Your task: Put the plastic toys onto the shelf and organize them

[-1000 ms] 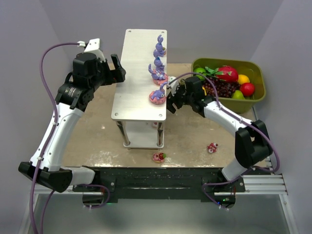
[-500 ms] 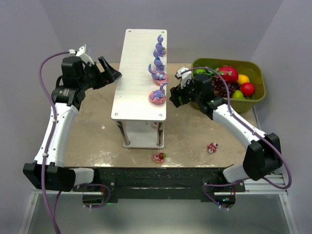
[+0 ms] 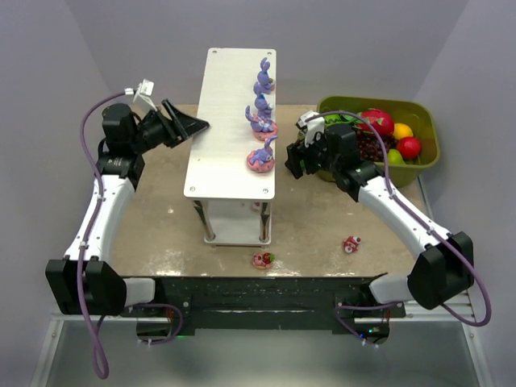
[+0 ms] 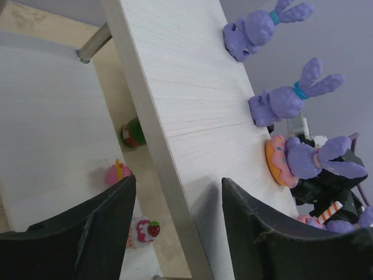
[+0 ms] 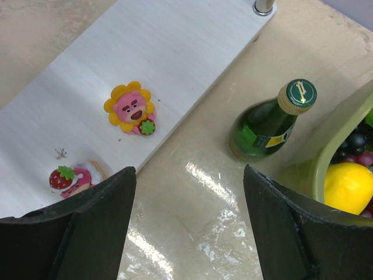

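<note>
Bunnies (image 3: 260,114), four in purple, stand in a row along the right edge of the top board of the shelf (image 3: 230,97). Left hand (image 3: 189,122) hovers off the board's left edge, fingers spread, holding nothing. Right hand (image 3: 290,161) hangs just right of the nearest bunny, likewise spread and empty. On the lower tier lie a yellow-petalled pink figure (image 5: 131,109) and a strawberry piece (image 5: 65,178). One small toy (image 3: 262,260) and a second toy (image 3: 351,243), perhaps pink and red, sit on the worktop (image 3: 161,234) nearer the bases.
</note>
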### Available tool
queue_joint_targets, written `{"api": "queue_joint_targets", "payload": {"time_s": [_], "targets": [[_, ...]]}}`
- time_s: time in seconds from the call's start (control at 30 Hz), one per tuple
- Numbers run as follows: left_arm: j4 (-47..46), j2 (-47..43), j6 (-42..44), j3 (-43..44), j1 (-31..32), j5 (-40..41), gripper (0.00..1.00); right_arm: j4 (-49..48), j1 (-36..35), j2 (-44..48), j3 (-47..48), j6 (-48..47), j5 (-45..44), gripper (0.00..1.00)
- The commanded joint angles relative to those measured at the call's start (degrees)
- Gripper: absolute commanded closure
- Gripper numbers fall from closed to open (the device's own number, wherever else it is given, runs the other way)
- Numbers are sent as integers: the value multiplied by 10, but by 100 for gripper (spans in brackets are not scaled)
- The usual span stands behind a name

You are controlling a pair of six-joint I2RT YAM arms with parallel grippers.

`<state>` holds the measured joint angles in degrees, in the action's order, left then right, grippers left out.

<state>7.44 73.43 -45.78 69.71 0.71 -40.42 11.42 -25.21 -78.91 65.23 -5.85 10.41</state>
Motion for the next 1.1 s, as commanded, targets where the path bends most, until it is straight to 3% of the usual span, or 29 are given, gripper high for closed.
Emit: {"api": "queue_joint_targets", "payload": {"time_s": [0.0,0.13,0.47,0.6,0.87,1.07], "targets": [[-146,10,-76,-15,-7,-83,40,10,2,28,14,14,-13,23],[-170,25,-100,-19,-7,-101,63,9,1,32,8,14,-14,23],[-150,36,-106,-18,-7,-107,83,7,2,39,1,14,-22,24],[-127,34,-99,-8,-7,-103,100,11,1,45,-7,21,-30,24],[-17,38,-47,36,-36,-97,100,42,2,55,-32,78,-112,25],[8,36,-35,46,-48,-100,100,57,2,66,-67,153,-198,25]]}}
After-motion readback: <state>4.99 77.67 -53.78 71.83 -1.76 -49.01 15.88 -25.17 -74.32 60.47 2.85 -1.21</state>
